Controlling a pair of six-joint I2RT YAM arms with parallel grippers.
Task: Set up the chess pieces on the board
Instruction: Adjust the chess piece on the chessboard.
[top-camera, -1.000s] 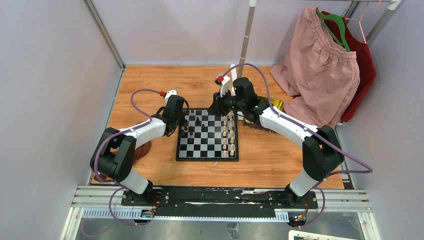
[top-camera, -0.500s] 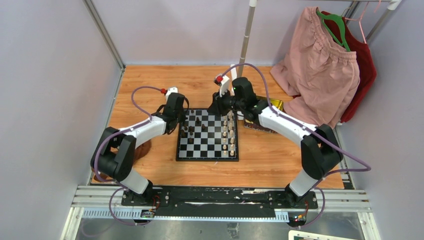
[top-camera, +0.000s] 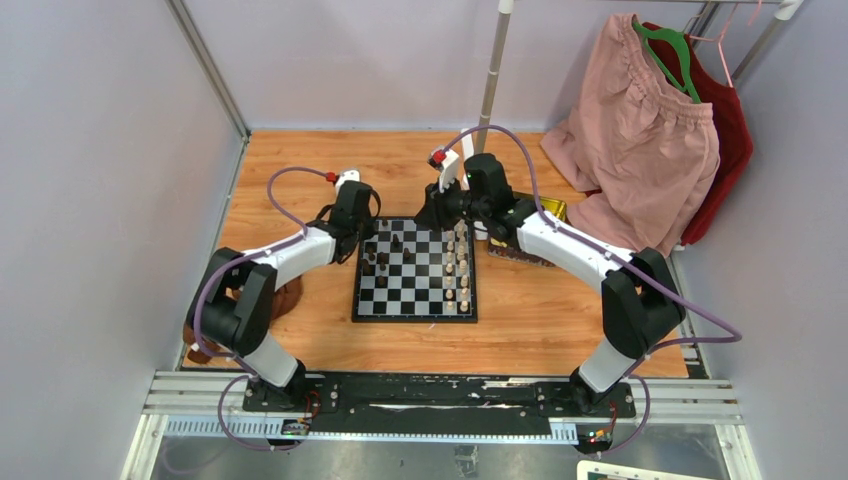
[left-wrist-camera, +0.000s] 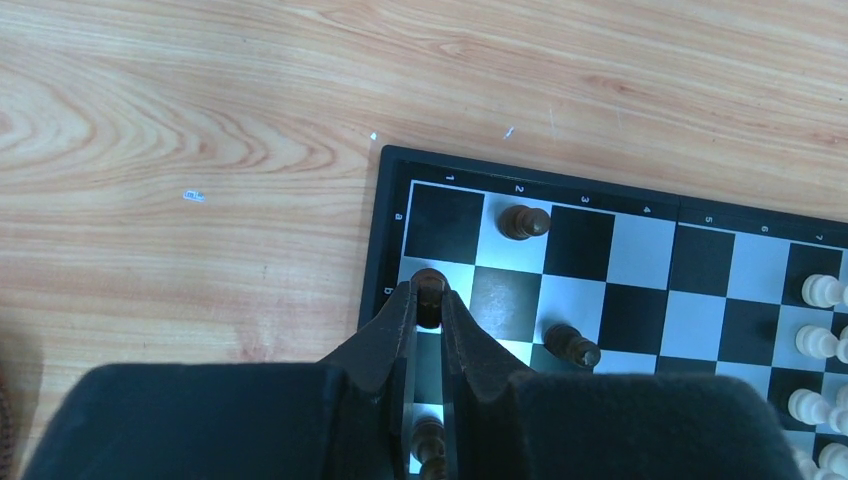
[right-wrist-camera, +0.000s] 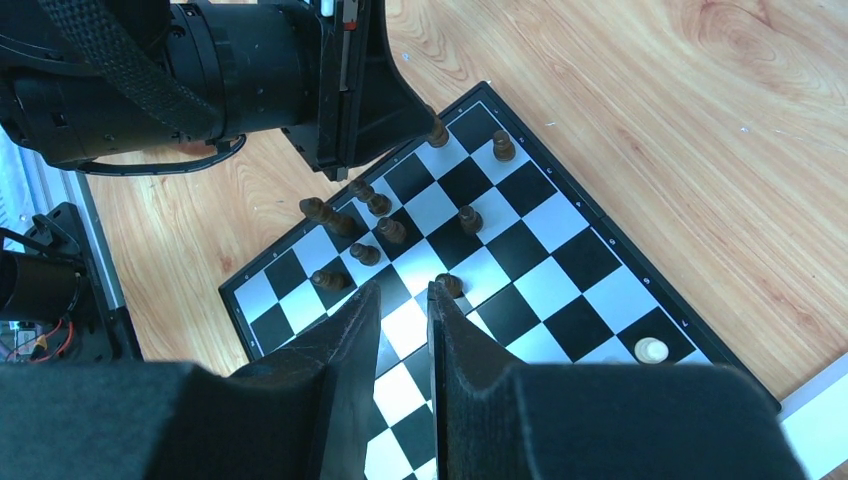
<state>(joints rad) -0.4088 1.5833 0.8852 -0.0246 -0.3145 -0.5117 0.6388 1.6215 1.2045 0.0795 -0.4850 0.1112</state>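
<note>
The board (top-camera: 415, 316) lies flat in the middle of the wooden table. Dark chess pieces (top-camera: 384, 256) stand scattered on its left half and cream-white pieces (top-camera: 456, 266) stand in its right columns. My left gripper (top-camera: 363, 233) is at the board's far-left corner. In the left wrist view it (left-wrist-camera: 430, 297) is shut on a dark piece (left-wrist-camera: 431, 281) over an edge square of the board (left-wrist-camera: 373, 250). My right gripper (top-camera: 433, 219) hangs over the board's far edge. In the right wrist view it (right-wrist-camera: 404, 293) is open and empty above the board (right-wrist-camera: 580, 262), with a dark piece (right-wrist-camera: 450, 285) just beside its right fingertip.
A gold tray (top-camera: 545, 208) lies right of the board, partly behind my right arm. Pink (top-camera: 640, 130) and red garments hang at the back right. A white pole (top-camera: 492, 80) stands behind the board. A brown object (top-camera: 287, 298) lies by my left arm.
My left gripper has shifted a little toward the far side and right, along the board's far-left corner. My right arm has barely moved.
</note>
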